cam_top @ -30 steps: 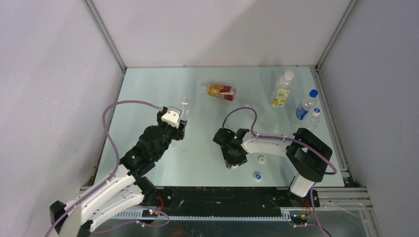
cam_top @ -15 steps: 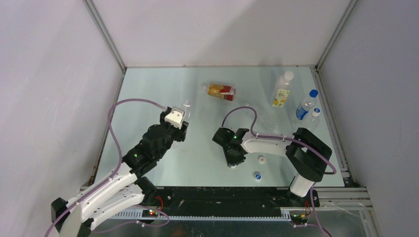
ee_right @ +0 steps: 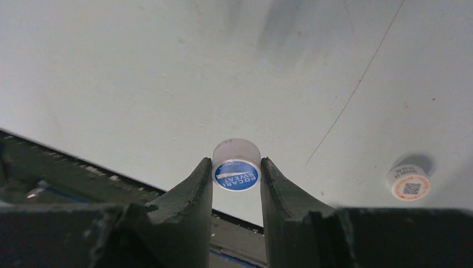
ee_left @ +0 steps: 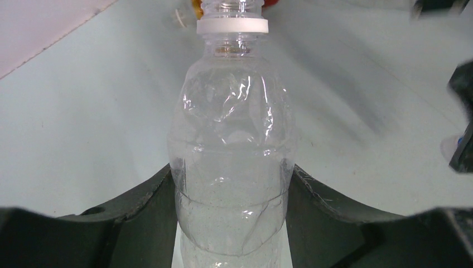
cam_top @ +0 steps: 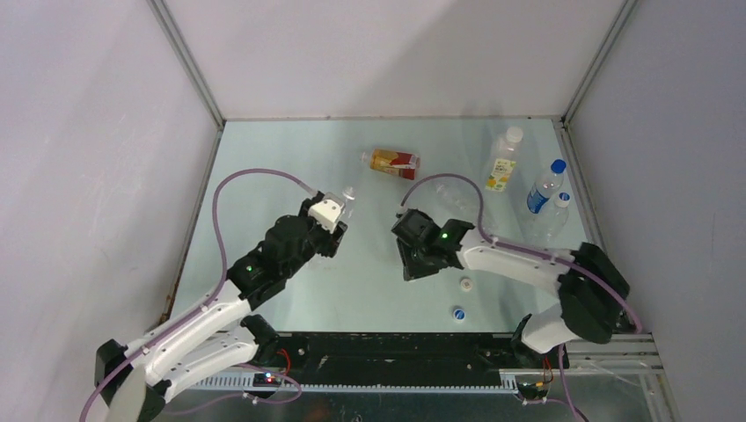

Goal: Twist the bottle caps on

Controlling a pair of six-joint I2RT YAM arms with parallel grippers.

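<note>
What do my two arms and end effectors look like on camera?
Both the left arm and right arm have white lower links, black joints, a green light and a looping mauve cable. A white block sits on the left wrist. The left end effector and right end effector each have two dark, wedge-shaped fingers.

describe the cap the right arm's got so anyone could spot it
Look toward the front of the table, at the right arm's pincer. Pinched between its two dark fingers is a small round cap. Its top is blue with white lettering, unlike the white, orange-printed cap lying loose beside it.
</note>
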